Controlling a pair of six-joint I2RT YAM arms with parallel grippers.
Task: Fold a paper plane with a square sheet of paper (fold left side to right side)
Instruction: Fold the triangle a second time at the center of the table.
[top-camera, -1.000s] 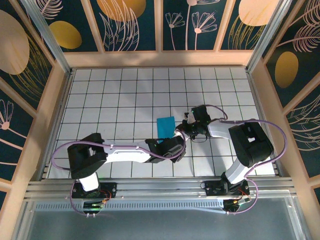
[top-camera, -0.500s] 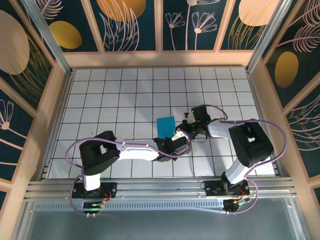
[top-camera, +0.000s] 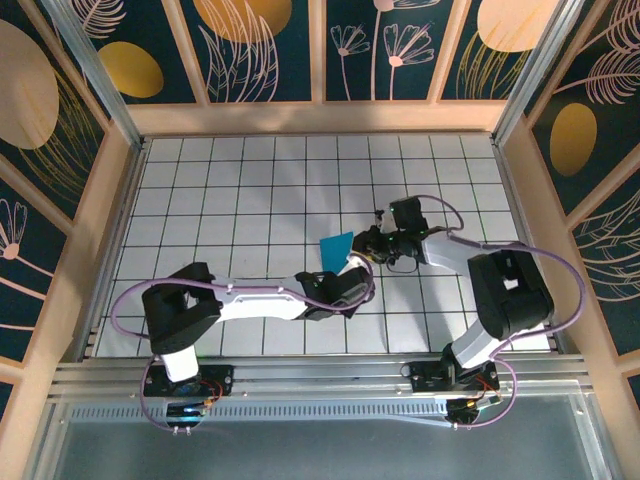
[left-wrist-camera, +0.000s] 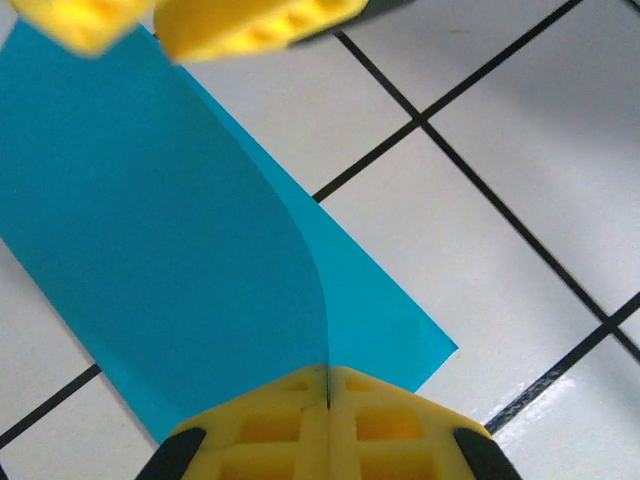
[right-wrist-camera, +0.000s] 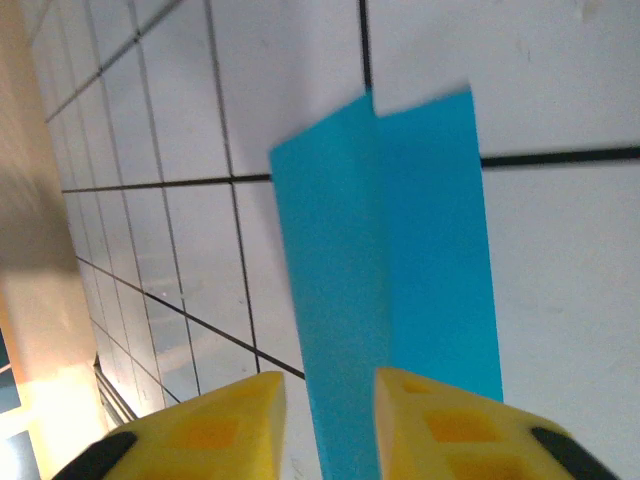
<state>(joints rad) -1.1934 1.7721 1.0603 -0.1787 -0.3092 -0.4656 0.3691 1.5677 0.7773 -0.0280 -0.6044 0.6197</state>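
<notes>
The square sheet of paper (top-camera: 335, 248) is turquoise and lies folded into a narrow rectangle near the middle of the white tiled table. In the left wrist view one layer of the sheet (left-wrist-camera: 170, 230) curves up off the tiles. My left gripper (left-wrist-camera: 328, 385) is shut on the sheet's near edge, and it sits just below the paper (top-camera: 350, 272). My right gripper (top-camera: 368, 243) is at the sheet's right side. Its jaws (right-wrist-camera: 330, 420) stand apart, and the raised edge of the paper (right-wrist-camera: 390, 250) runs between them. Its yellow fingers (left-wrist-camera: 250, 25) also show.
The tiled table (top-camera: 250, 180) is fenced by wooden rails (top-camera: 320, 118) at the back and both sides. An aluminium rail (top-camera: 320, 375) runs along the near edge by the arm bases. Purple cables loop beside both arms.
The left gripper has reached in to the paper's near edge and shut on it. The right gripper has opened and shifted a little towards the back. The paper now sits tilted.
</notes>
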